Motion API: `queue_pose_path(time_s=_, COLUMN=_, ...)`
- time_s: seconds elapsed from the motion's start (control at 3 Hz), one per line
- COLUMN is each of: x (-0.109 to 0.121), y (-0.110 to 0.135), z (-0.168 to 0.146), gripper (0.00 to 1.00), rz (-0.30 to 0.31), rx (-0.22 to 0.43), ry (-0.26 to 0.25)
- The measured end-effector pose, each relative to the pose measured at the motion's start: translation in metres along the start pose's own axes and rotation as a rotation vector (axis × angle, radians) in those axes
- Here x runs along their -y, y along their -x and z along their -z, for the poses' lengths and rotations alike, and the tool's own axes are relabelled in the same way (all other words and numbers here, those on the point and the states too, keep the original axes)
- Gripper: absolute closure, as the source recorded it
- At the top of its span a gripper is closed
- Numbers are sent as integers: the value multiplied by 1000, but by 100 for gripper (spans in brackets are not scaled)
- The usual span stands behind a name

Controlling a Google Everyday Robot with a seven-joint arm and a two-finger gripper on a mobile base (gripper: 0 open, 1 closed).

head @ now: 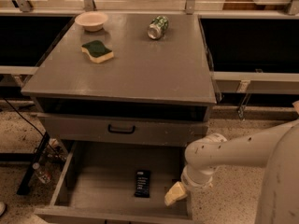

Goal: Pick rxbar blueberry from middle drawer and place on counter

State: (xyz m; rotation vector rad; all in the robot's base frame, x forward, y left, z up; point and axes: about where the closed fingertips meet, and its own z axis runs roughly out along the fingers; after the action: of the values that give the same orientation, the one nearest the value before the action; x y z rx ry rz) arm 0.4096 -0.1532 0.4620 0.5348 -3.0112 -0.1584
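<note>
While the rxbar blueberry [142,183] lies untouched, the claw [176,194] hovers beside it.

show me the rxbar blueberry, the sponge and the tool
rxbar blueberry [142,183]: camera view, middle of its dark wrapper, lying in the middle drawer [103,190]
sponge [97,49]: camera view, its green top, on the counter [140,71]
tool [176,194]: camera view, its pale tip, at the drawer's right side, apart from the bar

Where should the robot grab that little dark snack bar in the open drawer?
Probably across its long edges near the middle, coming straight down: the dark-wrapped flat snack bar lies flat on the floor of the shallow grey drawer. The tool hangs just right of it.
</note>
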Motion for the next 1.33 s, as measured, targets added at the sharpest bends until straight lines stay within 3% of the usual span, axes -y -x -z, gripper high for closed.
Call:
queue_pose_path(time_s=0.67, x=0, y=1, z=-2, gripper=0, rz=-23, rx=-4, ry=-15)
queue_pose_path(time_s=1.0, x=-8, y=7, z=-8, gripper=0, rz=-12, rx=-15, ry=-88)
queue_pose_path(time_s=1.33, x=-34, y=23, z=-10, gripper=0, rz=-35, rx=-15, ry=-159)
